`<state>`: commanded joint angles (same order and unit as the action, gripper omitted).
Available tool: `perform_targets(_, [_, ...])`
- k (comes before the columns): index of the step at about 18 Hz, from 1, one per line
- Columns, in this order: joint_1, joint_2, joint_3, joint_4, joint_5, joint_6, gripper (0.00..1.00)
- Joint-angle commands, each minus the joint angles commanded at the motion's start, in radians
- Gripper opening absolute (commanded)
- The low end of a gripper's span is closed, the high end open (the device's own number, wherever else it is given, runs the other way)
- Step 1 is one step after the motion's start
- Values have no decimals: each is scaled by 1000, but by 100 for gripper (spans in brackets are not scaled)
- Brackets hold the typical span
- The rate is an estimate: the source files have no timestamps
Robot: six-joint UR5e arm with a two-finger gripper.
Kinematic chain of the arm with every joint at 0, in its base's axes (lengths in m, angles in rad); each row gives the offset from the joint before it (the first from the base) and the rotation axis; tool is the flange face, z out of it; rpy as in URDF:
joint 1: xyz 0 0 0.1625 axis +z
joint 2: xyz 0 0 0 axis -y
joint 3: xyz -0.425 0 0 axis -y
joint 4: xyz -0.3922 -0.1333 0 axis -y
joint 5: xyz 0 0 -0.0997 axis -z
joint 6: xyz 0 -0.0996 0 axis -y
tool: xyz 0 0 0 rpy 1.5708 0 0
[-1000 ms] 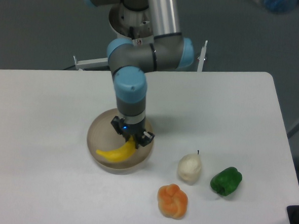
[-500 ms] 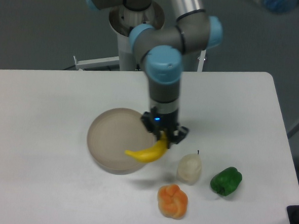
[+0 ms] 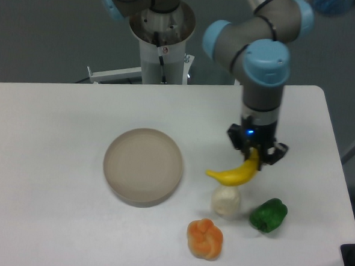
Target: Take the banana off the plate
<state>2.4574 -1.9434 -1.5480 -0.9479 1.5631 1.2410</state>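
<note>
We see the gripper (image 3: 255, 157) clamped on one end of the banana (image 3: 234, 174), which hangs below and left of it, above the pear (image 3: 226, 200). The plate (image 3: 143, 165) sits well apart to the left. Count: one banana, one plate, one pear, one lumpy orange thing (image 3: 205, 238), one green pepper (image 3: 268, 214). Open table (image 3: 49, 161) lies left; right edge near.

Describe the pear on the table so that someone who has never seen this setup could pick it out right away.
Start at the round beige plate on the white table and look to its right, under the yellow banana held in the gripper. The pear sits there, between a lumpy orange thing and a green pepper. It is the only pale cream one.
</note>
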Motion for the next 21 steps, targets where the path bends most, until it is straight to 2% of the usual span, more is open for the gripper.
perform_targets(2, [3, -26, 31, -6, 0, -2, 33])
perform_targets(9, [2, -65, 74, 3, 0, -3, 33])
perform_targets(21, [-3, -75, 74, 15, 0, -5, 33])
